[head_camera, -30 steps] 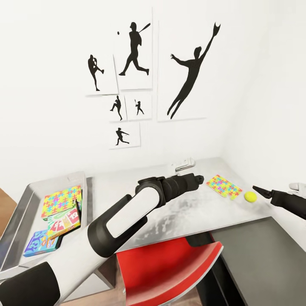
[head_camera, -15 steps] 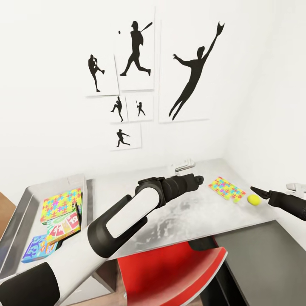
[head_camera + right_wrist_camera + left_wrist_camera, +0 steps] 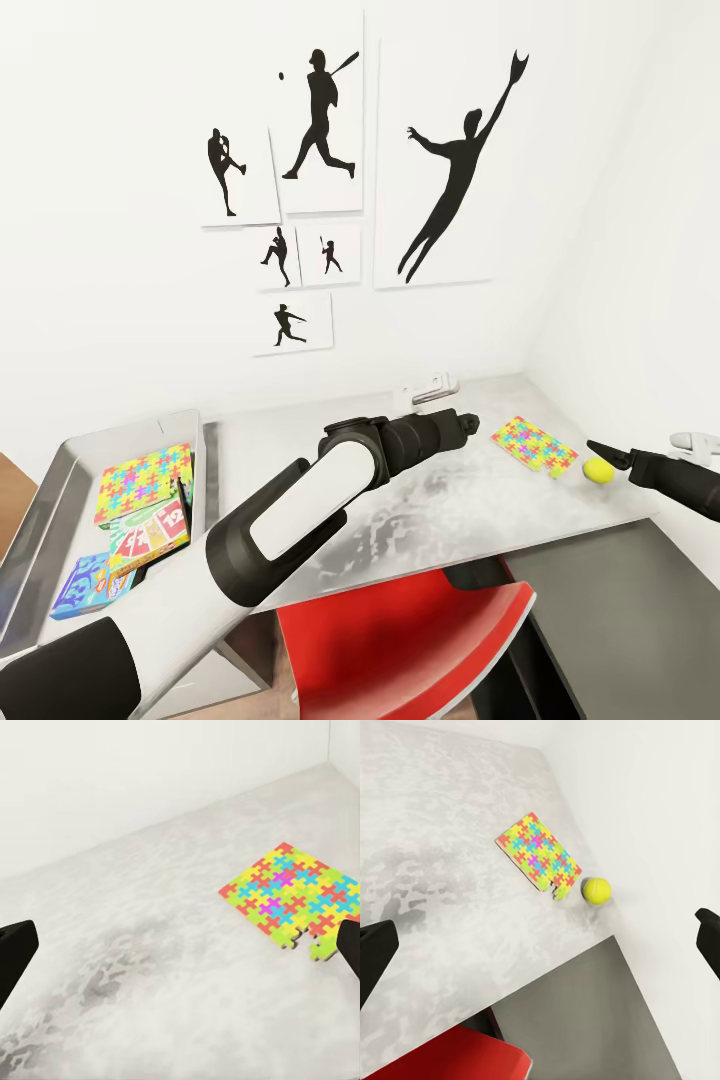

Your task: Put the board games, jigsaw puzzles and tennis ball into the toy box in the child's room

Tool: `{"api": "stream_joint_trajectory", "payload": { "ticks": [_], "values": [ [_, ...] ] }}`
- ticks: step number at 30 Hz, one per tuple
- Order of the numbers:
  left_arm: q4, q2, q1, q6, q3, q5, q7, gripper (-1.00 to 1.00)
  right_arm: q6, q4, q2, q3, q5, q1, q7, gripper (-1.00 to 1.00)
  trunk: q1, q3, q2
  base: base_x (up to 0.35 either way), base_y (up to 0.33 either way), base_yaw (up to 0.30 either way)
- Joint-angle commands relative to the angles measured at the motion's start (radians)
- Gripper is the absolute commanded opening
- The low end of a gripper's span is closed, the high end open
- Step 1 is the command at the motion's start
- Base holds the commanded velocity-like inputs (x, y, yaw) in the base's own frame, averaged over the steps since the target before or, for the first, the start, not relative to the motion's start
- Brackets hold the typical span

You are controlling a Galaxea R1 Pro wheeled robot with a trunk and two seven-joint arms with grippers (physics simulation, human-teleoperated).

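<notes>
One jigsaw puzzle (image 3: 533, 444) lies flat, skewed across table (image 3: 420, 505).

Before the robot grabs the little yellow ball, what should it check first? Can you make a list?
1. Tennis ball lying free on the table: ok.
2. Right claw open: ok, its fingers are spread wide in the right wrist view.
3. Right claw close to the ball: not ok, the ball is not even in the right wrist view.
4. Ball between the fingers: not ok, not yet.
5. Jigsaw puzzle out of the way: cannot tell, it lies right next to the ball.
6. Toy box has room: ok.
</notes>
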Motion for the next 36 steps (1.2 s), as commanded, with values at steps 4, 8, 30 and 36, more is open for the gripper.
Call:
{"api": "stream_joint_trajectory", "payload": {
  "ticks": [4, 8, 30, 36],
  "values": [
    [-0.001, 0.000, -0.001, 0.003, 0.000, 0.004, 0.007, 1.00, 0.009, -0.004, 0.000, -0.002, 0.001, -0.001, 0.004, 1.00, 0.001, -0.002, -0.002, 0.000, 0.000, 0.000],
    [-0.001, 0.000, -0.001, 0.003, 0.000, 0.005, 0.007, 1.00, 0.012, -0.007, -0.001, -0.004, -0.001, -0.001, 0.003, 1.00, 0.001, -0.002, -0.002, 0.000, 0.000, 0.000],
    [0.012, 0.000, 0.003, 0.003, 0.009, 0.006, 0.006, 1.00, 0.079, 0.025, -0.009, -0.011, -0.006, -0.017, -0.007, 1.00, 0.001, -0.002, -0.002, 0.000, 0.000, 0.000],
    [0.012, 0.001, 0.009, 0.003, 0.051, 0.011, 0.008, 1.00, 0.207, 0.200, -0.013, -0.014, -0.007, -0.178, -0.072, 1.00, 0.001, -0.002, -0.002, 0.000, 0.000, 0.000]
  ]
}}
